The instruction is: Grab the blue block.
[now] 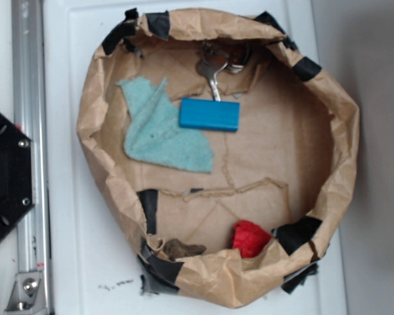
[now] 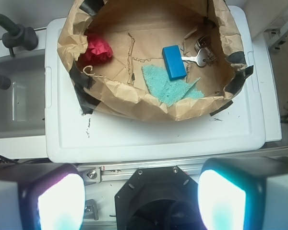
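Note:
The blue block (image 1: 209, 114) lies flat inside a brown paper basin (image 1: 345, 118), its left end resting on the edge of a pale teal cloth (image 1: 161, 128). In the wrist view the blue block (image 2: 174, 62) sits far ahead in the basin (image 2: 134, 98). My gripper (image 2: 141, 201) hangs well back from the basin, above the black robot base, jaws wide apart, with nothing between the glowing pads (image 2: 61, 203). The gripper itself does not show in the exterior view.
A bunch of metal keys (image 1: 215, 65) touches the block's far side. A red lump (image 1: 250, 237) and a small brown scrap (image 1: 181, 249) lie at the basin's near wall. The basin stands on a white lid (image 2: 158, 139). An aluminium rail (image 1: 29, 157) and the black base (image 1: 3, 177) are on the left.

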You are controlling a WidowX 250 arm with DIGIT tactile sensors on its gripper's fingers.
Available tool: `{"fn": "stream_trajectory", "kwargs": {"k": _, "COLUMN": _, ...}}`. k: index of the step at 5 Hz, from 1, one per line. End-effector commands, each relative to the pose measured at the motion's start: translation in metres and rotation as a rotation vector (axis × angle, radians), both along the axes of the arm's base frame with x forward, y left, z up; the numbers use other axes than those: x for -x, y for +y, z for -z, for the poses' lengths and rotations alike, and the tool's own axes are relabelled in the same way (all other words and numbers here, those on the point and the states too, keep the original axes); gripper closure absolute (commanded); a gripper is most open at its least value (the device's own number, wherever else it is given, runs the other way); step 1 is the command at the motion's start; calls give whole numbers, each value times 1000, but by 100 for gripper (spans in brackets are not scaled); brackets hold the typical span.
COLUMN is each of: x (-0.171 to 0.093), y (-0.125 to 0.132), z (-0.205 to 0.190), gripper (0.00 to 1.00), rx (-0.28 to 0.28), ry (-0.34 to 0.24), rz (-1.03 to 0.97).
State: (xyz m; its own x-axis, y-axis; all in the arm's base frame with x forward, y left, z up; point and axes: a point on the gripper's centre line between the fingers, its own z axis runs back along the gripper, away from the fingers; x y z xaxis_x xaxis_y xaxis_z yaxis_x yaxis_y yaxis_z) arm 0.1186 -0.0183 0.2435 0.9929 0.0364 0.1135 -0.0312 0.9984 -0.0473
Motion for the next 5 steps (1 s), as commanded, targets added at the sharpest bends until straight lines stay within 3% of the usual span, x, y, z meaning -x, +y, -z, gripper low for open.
{"fn": "stream_trajectory", "kwargs": {"k": 1, "x": 0, "y": 0, "z": 0, "gripper": 0, "rx": 0, "ry": 0, "rz": 0}}
{"fn": "stream_trajectory", "kwargs": {"k": 2, "x": -44, "y": 19, "z": 50, "gripper": 0, "rx": -73, "ry": 110, "rz": -29}}
{"fn": "stream_trajectory", "kwargs": {"k": 5, "x": -44, "y": 19, "z": 50, "gripper": 0, "rx": -73, "ry": 110, "rz": -29}}
